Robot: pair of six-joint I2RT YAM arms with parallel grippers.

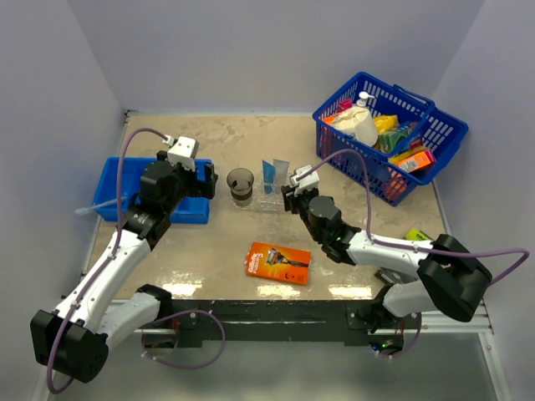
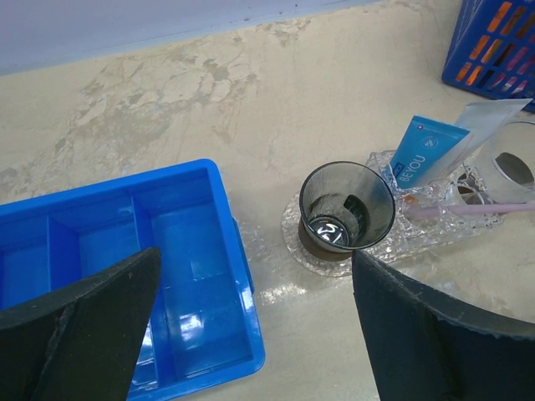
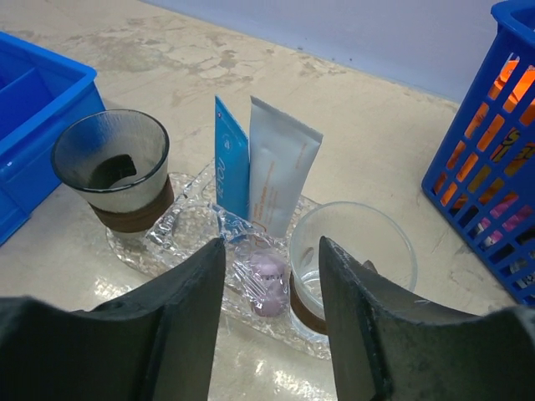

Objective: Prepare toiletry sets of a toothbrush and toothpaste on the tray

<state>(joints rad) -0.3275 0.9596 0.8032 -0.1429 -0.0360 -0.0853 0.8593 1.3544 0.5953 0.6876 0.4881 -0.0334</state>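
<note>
The clear tray (image 1: 266,204) lies mid-table. On it stand a brownish cup (image 1: 241,185), a blue toothpaste tube (image 1: 267,175) and a white tube (image 1: 281,174). In the right wrist view the tray (image 3: 146,246) holds the dark cup (image 3: 113,163), both tubes (image 3: 231,159) (image 3: 280,175), a clearer cup (image 3: 355,246) and a wrapped pink toothbrush (image 3: 269,276). My right gripper (image 3: 272,251) is open, its fingers either side of the toothbrush head, not touching it. My left gripper (image 2: 255,255) is open and empty, above the table between bin and tray. The toothbrush also shows in the left wrist view (image 2: 476,209).
A blue compartment bin (image 1: 125,196) sits at the left, a pale wrapped item poking out of its left end (image 1: 90,208). A blue wire basket (image 1: 393,134) full of goods stands at the back right. An orange razor pack (image 1: 278,262) lies near the front.
</note>
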